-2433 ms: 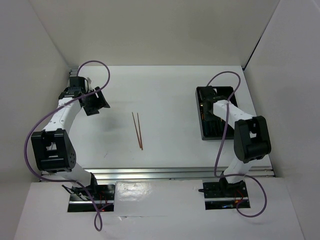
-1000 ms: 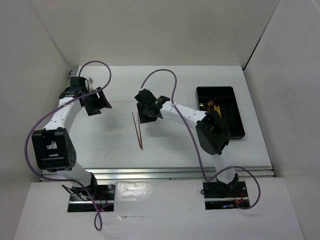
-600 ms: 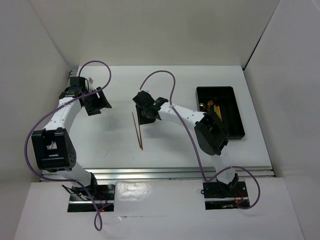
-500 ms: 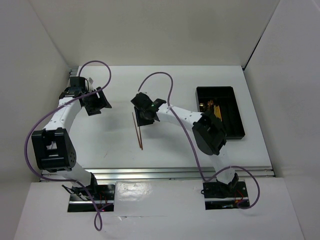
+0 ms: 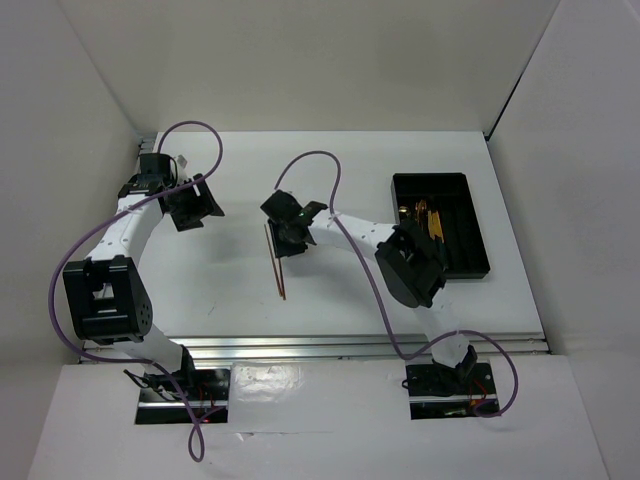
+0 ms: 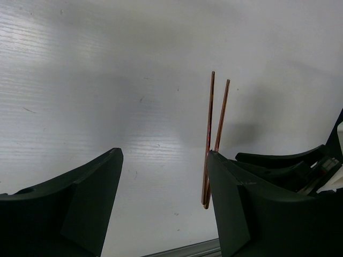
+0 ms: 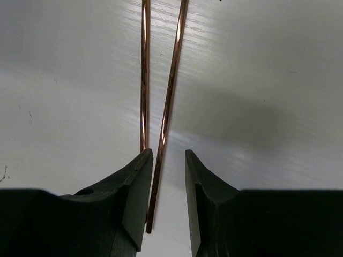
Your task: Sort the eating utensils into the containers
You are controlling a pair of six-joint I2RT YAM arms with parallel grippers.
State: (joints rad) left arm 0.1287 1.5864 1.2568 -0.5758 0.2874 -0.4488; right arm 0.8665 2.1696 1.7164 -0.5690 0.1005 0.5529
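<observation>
Two thin brown chopsticks point(image 5: 276, 265) lie side by side on the white table, left of centre. My right gripper point(image 5: 284, 238) is low over their far end, jaws a narrow gap apart. In the right wrist view one chopstick point(image 7: 172, 80) runs between my fingertips point(image 7: 169, 160) and the other chopstick point(image 7: 144, 80) passes under the left finger point(image 7: 134, 193). My left gripper point(image 5: 192, 208) is open and empty at the far left; its wrist view shows the chopsticks point(image 6: 214, 134) beyond its right finger point(image 6: 241, 214). The black tray point(image 5: 462, 225) holds gold-headed utensils point(image 5: 420, 213).
White walls enclose the table on the left, back and right. A metal rail point(image 5: 360, 347) runs along the near edge. The right arm's purple cable point(image 5: 320, 165) loops above the table. The right gripper's body point(image 6: 292, 166) shows in the left wrist view.
My right arm has swung from the tray leftward across the table and come down over the far end of the chopsticks. The left arm has not moved.
</observation>
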